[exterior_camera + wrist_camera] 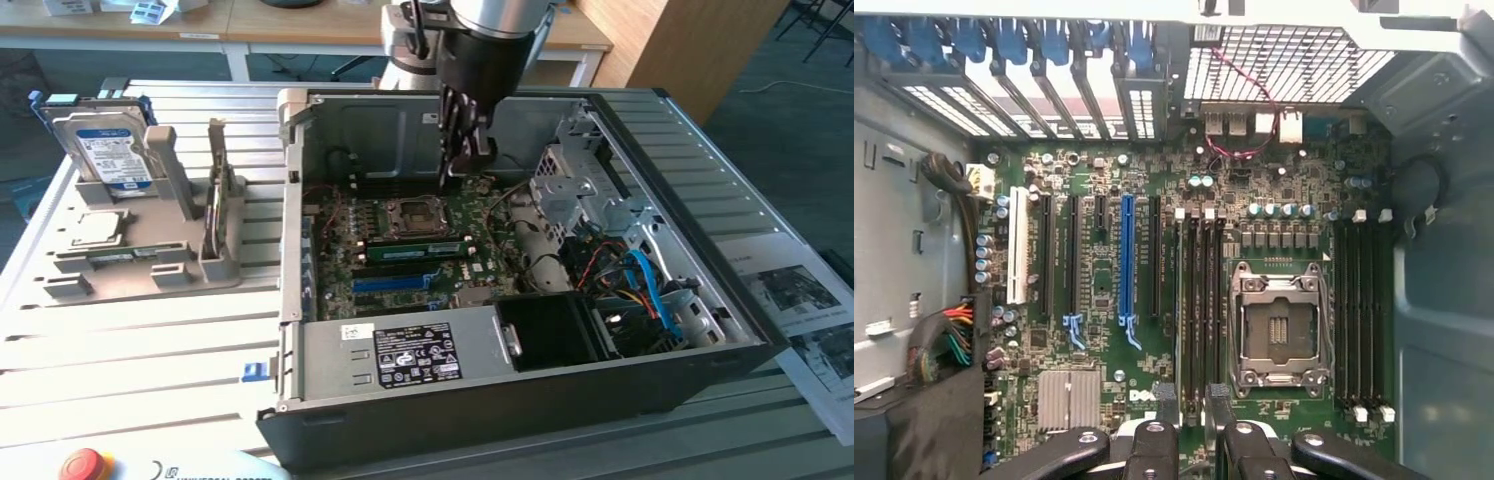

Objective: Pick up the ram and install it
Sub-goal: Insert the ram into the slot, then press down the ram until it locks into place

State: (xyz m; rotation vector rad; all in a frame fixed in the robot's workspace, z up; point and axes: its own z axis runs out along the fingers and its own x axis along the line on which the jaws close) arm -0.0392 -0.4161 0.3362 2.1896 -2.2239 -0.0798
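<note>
Inside the case [534, 415], at the centre of the exterior view, the ram [416, 249] shows as a green strip just below the socket [407, 215]; whether it is fully seated cannot be told. In the wrist view the slots [1197, 310] beside the socket are dark and seen edge-on, so the ram cannot be made out there. Arm [487, 40] is cut off by the upper frame edge. It hangs straight down into the case, gripper [462, 172] vertical over the board [334, 240], apart from the ram. Fingers [1154, 440] stand apart, nothing between them. At frame left, a drive [110, 150] stands in a grey fixture [134, 285].
</note>
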